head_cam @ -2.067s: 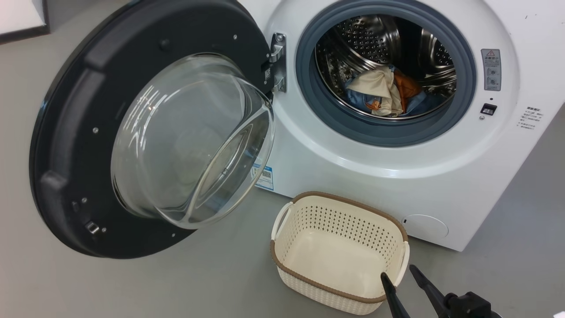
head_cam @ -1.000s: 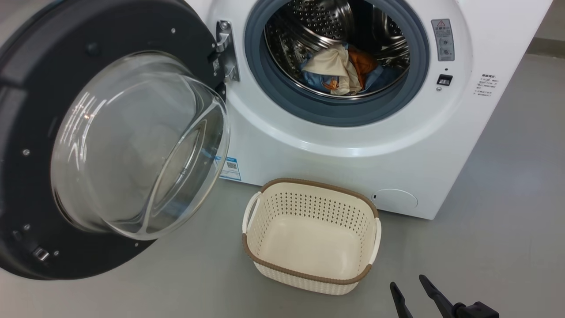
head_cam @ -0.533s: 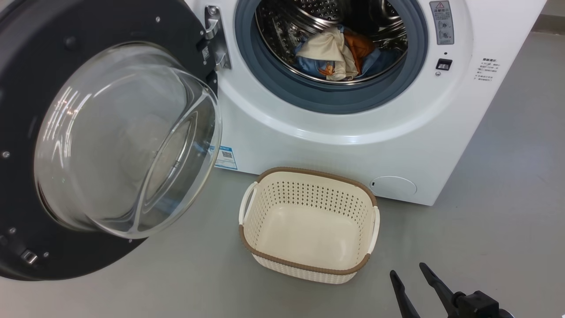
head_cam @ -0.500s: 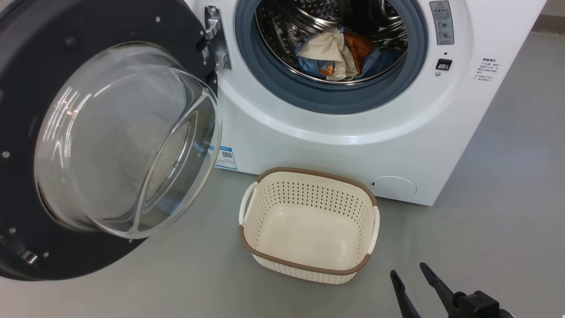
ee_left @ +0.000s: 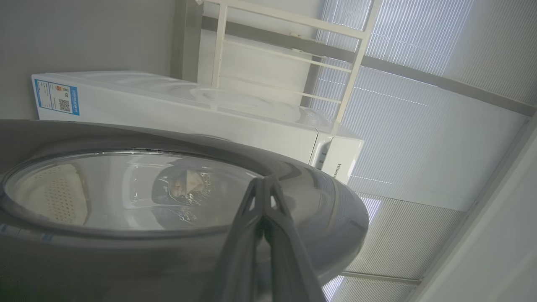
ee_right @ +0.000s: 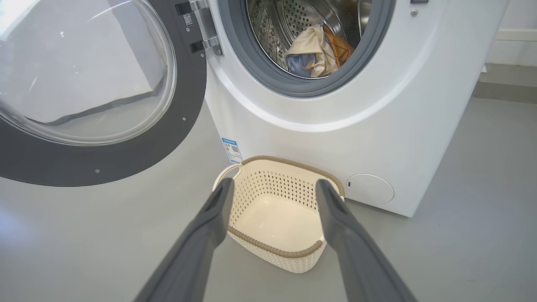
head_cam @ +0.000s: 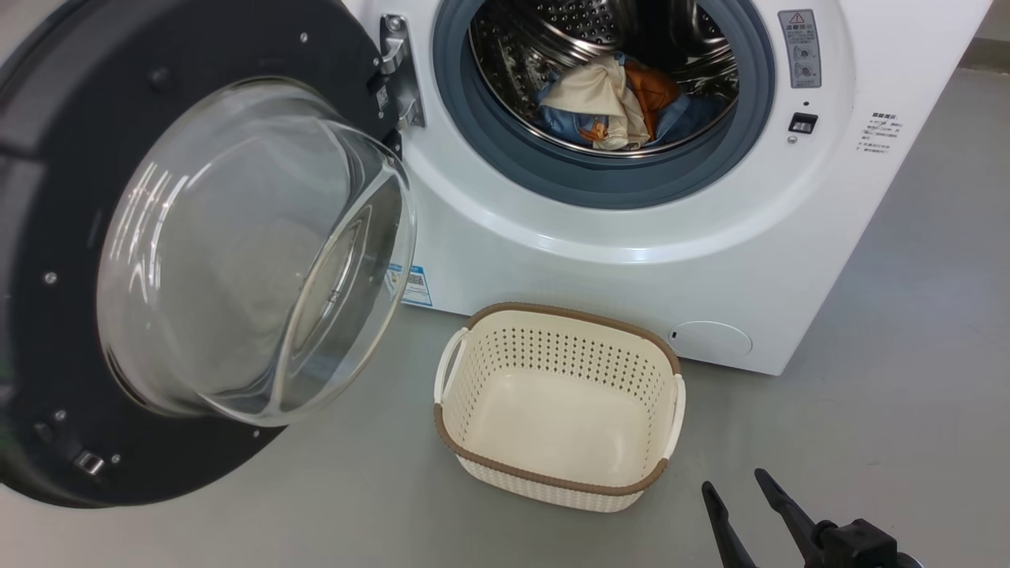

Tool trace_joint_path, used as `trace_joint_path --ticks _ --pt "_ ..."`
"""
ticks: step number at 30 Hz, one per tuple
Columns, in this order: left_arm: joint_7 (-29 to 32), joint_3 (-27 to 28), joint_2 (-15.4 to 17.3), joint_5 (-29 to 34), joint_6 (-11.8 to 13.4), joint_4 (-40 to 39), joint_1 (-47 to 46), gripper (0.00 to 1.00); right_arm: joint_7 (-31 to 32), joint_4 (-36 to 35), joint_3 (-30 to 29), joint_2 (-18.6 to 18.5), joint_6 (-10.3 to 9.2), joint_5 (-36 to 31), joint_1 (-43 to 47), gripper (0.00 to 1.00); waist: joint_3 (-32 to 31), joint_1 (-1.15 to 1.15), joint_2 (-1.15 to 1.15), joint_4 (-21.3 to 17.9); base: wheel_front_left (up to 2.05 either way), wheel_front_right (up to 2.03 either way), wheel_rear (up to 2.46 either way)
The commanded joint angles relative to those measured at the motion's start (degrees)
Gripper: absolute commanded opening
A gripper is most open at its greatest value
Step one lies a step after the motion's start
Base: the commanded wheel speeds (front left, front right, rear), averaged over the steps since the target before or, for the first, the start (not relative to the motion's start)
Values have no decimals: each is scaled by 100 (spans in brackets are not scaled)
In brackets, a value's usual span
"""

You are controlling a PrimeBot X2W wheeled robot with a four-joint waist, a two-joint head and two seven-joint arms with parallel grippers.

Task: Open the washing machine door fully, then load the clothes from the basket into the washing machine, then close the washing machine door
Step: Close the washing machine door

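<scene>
Standing wide open, the washing machine door (head_cam: 252,252) hangs to the left of the washing machine (head_cam: 615,260), with the clothes (head_cam: 615,102) heaped inside the drum (head_cam: 584,31). The basket (head_cam: 552,481) sits on the grey floor (head_cam: 907,355) just in front. Near the basket hovers the right gripper (head_cam: 732,479), fingers spread apart; the left gripper (ee_left: 262,181), fingers pressed together, points at the door's outer face.
</scene>
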Motion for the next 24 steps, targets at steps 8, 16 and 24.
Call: trace_joint_path --ticks 8,16,24 --pt "510 -296 -348 210 -3 -870 509 0 -29 -154 84 -1 9 -26 -92 100 -12 0 0 25 0 0 0" --pt "876 -471 -1327 100 653 -3567 1791 0 -29 -184 10 39 9 -6 -5 100 -44 0 0 -20 0 0 0" --pt "776 -889 -2256 49 1599 -6566 3148 0 -29 -183 28 67 9 18 -12 100 -51 0 0 -120 0 0 0"
